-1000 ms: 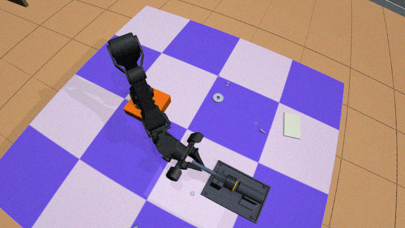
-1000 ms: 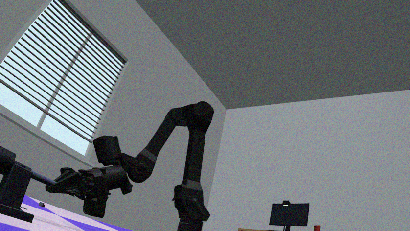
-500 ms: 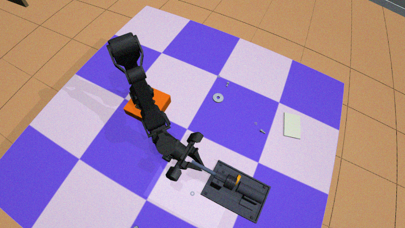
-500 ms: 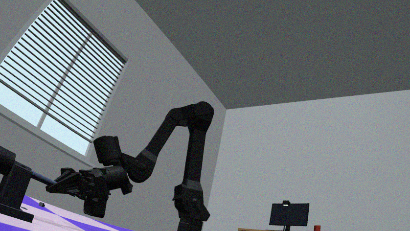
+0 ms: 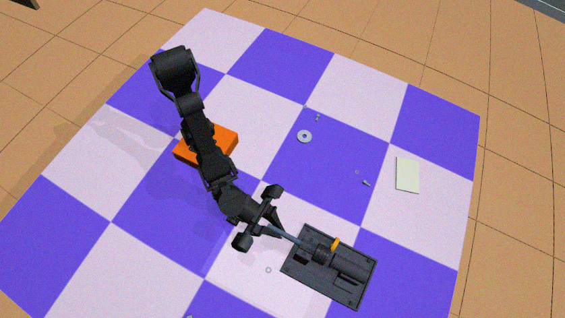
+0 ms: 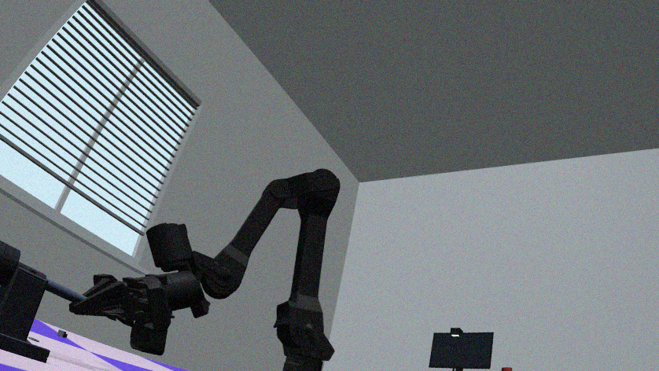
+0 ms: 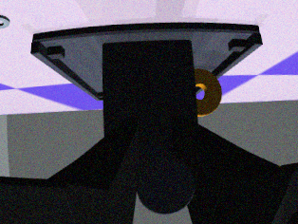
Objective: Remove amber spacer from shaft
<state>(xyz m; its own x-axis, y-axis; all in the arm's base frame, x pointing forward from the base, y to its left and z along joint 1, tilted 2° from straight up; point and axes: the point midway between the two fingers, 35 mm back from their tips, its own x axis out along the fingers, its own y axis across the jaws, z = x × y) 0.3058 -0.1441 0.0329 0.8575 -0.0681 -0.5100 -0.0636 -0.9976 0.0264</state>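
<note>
My gripper (image 5: 282, 234) (image 6: 77, 306) is shut on the blue-grey shaft (image 5: 292, 238) (image 6: 64, 290), near its outer end. The amber spacer (image 5: 335, 244) (image 7: 214, 95) is off the shaft, tilted at its side above the dark base plate (image 5: 320, 285) (image 7: 81, 62); its hole shows empty in the wrist view. Whether it touches the plate I cannot tell. A gap shows between the dark spacers (image 5: 321, 254), still in line with the shaft, and the big housing block (image 5: 350, 269). The shaft's inner end is hidden. The support block (image 6: 19, 302) (image 7: 148, 85) hides much in the wrist view.
A small ring (image 5: 268, 270) lies left of the plate. A grey washer (image 5: 299, 137), a bolt (image 5: 317, 117), another bolt (image 5: 366, 183) and a pale card (image 5: 407, 175) lie farther back. An orange block (image 5: 228, 138) is under the arm.
</note>
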